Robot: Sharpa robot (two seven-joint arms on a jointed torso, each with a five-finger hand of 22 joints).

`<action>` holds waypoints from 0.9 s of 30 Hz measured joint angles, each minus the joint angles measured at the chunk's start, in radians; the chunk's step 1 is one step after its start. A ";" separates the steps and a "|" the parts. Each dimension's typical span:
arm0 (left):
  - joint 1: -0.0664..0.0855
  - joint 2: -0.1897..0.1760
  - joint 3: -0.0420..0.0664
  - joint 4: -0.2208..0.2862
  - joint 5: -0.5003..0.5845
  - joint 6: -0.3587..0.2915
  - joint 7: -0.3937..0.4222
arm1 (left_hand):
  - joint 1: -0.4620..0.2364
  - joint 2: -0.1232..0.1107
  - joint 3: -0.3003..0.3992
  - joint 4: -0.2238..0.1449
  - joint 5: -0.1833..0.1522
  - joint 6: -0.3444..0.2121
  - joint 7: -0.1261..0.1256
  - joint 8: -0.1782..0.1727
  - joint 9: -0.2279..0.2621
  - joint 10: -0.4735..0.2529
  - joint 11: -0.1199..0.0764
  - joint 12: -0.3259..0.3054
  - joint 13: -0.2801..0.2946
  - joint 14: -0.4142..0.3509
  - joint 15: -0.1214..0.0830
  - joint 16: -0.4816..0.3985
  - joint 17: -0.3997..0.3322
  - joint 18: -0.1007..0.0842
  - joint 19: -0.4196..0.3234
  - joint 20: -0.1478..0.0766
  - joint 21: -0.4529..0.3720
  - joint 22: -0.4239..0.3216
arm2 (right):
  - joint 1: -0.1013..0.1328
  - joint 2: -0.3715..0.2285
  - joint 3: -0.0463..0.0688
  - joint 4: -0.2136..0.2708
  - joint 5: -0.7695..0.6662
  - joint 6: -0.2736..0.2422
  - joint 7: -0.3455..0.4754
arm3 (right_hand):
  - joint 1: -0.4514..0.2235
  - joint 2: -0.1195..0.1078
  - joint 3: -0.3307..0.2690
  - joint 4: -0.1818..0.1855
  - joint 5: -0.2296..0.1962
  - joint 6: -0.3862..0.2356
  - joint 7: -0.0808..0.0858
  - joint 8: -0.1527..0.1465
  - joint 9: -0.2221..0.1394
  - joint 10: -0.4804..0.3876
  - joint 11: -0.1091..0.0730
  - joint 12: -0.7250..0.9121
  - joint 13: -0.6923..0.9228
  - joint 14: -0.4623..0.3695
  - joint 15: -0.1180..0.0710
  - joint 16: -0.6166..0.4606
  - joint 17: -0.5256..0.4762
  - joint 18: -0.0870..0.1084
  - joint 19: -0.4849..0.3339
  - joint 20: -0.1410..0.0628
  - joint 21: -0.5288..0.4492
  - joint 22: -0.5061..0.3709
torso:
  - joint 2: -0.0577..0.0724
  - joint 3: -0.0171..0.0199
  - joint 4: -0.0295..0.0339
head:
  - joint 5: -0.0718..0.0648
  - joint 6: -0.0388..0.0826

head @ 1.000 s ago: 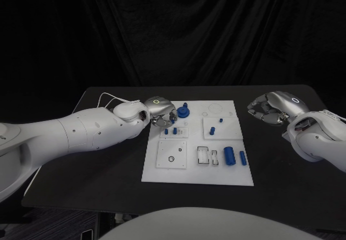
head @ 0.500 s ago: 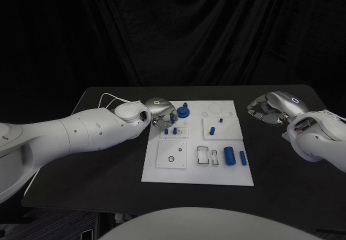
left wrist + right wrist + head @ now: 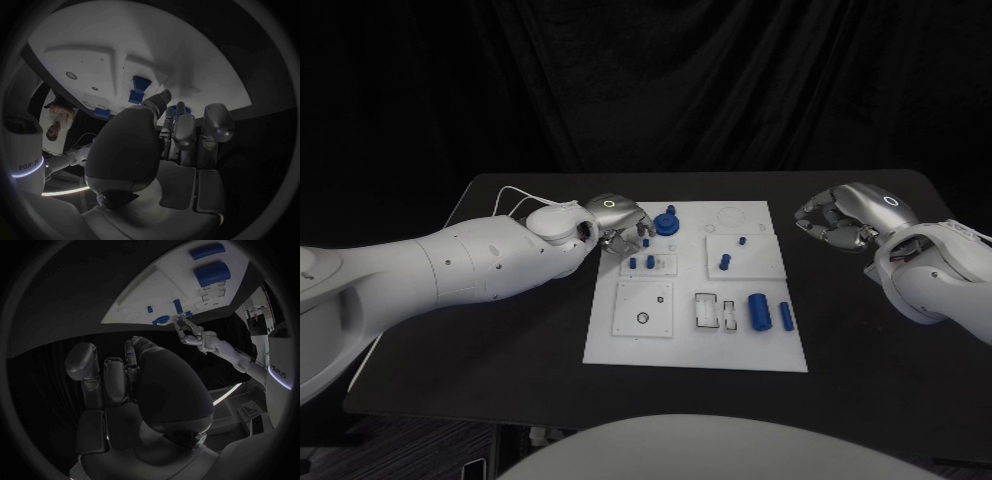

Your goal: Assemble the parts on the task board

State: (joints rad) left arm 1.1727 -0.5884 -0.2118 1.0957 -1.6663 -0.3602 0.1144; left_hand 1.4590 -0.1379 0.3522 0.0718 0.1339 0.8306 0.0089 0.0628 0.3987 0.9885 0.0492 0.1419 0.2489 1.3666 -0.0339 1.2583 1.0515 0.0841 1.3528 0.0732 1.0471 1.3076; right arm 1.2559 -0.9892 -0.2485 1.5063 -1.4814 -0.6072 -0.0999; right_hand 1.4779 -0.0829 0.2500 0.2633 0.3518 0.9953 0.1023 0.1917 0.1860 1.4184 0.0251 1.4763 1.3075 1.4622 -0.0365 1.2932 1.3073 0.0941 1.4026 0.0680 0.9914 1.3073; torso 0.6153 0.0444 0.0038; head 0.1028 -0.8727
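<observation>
The white task board (image 3: 629, 342) lies in the middle of the table. My left hand (image 3: 620, 220) hovers over its far left corner, fingertips drawn together beside a large blue knob (image 3: 666, 222). Blue shows between those fingers (image 3: 177, 125); I cannot tell whether it is a held part. Two short blue pegs (image 3: 640, 262) stand just in front of that hand. Two more pegs (image 3: 724, 262) (image 3: 741, 240) stand right of centre. A thick blue cylinder (image 3: 759, 310) and a thinner one (image 3: 786, 316) lie at the near right. My right hand (image 3: 837, 222) hangs right of the board, fingers curled in, holding nothing.
A white cable (image 3: 516, 195) runs over the table behind my left arm. A square plate with a round hole (image 3: 643, 306) and two rectangular slots (image 3: 715, 312) sit on the near half of the board. Black table (image 3: 488, 350) surrounds the board.
My left hand's fingertips have drawn back slightly from the two short pegs toward the board's far corner. The right hand has not moved.
</observation>
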 measured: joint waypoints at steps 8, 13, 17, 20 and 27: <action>0.000 -0.032 0.000 -0.001 0.000 -0.113 -0.048 | -0.005 -0.005 -0.009 0.009 0.010 0.013 0.013 0.012 -0.002 0.007 -0.001 0.031 0.020 -0.017 -0.001 -0.017 -0.038 0.000 -0.002 0.002 -0.018 0.000 | 0.000 -0.002 0.000 0.000 0.000 0.003 0.000 | 0.000 0.000 0.000 0.000 0.000 0.000 0.000 0.000 0.000 0.000 0.000 0.000 0.000 0.000 0.000 0.000 0.000 0.000 0.000 0.000 0.000 0.001 | 0.000 -0.0001 0.0006 | -0.002 0.000; 0.000 -0.080 0.000 0.001 0.008 -0.198 -0.053 | -0.032 0.006 -0.011 0.025 0.035 0.046 0.016 0.020 -0.007 -0.011 -0.008 0.056 0.037 -0.118 0.004 -0.125 -0.172 0.026 -0.077 0.008 -0.130 0.000 | 0.001 -0.011 0.000 0.007 0.000 0.004 0.000 | 0.000 0.000 0.000 0.000 0.000 0.000 0.000 0.000 -0.001 -0.008 -0.003 -0.006 0.000 0.000 0.000 -0.007 0.000 0.000 0.000 0.000 -0.008 0.001 | 0.000 -0.0007 0.0009 | 0.002 0.000; 0.000 -0.111 0.000 0.007 0.087 -0.240 0.001 | -0.037 0.011 -0.014 0.036 0.052 0.055 0.014 0.020 -0.014 -0.062 0.002 0.074 0.050 -0.322 0.022 -0.324 -0.381 0.063 -0.267 0.027 -0.443 0.000 | 0.024 -0.016 -0.002 0.010 0.001 0.007 0.000 | 0.007 -0.006 0.003 0.003 0.000 -0.005 0.005 0.000 -0.003 -0.039 0.002 -0.029 -0.005 0.000 0.000 -0.015 0.000 0.000 -0.006 -0.001 -0.024 0.001 | 0.000 -0.0009 0.0007 | 0.011 0.000; 0.000 -0.145 0.000 0.029 0.199 -0.253 0.087 | -0.052 0.026 -0.023 0.053 0.060 0.052 0.034 0.015 -0.025 -0.129 0.026 0.095 0.059 -0.469 0.078 -0.462 -0.453 0.063 -0.444 0.057 -0.625 -0.013 | 0.056 -0.013 0.000 0.016 0.001 0.013 0.000 | 0.019 -0.008 0.009 0.003 0.000 -0.005 0.005 0.000 -0.003 -0.084 0.003 -0.063 -0.055 -0.002 0.002 -0.028 -0.002 0.000 -0.020 0.002 -0.055 0.001 | 0.000 -0.0013 0.0008 | 0.018 0.000; 0.000 -0.238 0.000 0.138 0.534 -0.223 0.314 | -0.056 0.088 -0.065 0.106 0.109 0.040 0.062 0.008 -0.049 -0.215 0.086 0.198 0.081 -0.724 0.161 -0.684 -0.591 0.039 -0.712 0.099 -0.857 -0.095 | 0.118 0.031 0.001 0.028 0.002 0.048 -0.005 | 0.037 -0.027 0.036 0.008 0.000 -0.013 0.013 0.000 -0.004 -0.312 0.015 -0.242 -0.309 -0.078 0.013 -0.128 -0.074 0.031 -0.105 0.014 -0.248 0.001 | 0.000 -0.0018 0.0016 | 0.039 0.000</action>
State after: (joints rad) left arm 1.1726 -0.8265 -0.2121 1.2341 -1.1320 -0.5830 0.4280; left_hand 1.4030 -0.0499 0.2875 0.1780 0.2431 0.8704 0.0710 0.0711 0.3495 0.7733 0.1355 0.3400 0.3301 0.6423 0.1271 0.5743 0.4609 0.1226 0.6409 0.1722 0.1899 1.2125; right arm 1.3737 -0.9585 -0.2480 1.5341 -1.4799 -0.5596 -0.1047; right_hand 1.5152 -0.1095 0.2859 0.2710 0.3518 0.9825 0.1151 0.1917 0.1823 1.1065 0.0404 1.2345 0.9985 1.3844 -0.0235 1.1651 1.2328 0.1255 1.2980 0.0821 0.7429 1.3078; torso 0.6155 0.0426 0.0055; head 0.1417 -0.8727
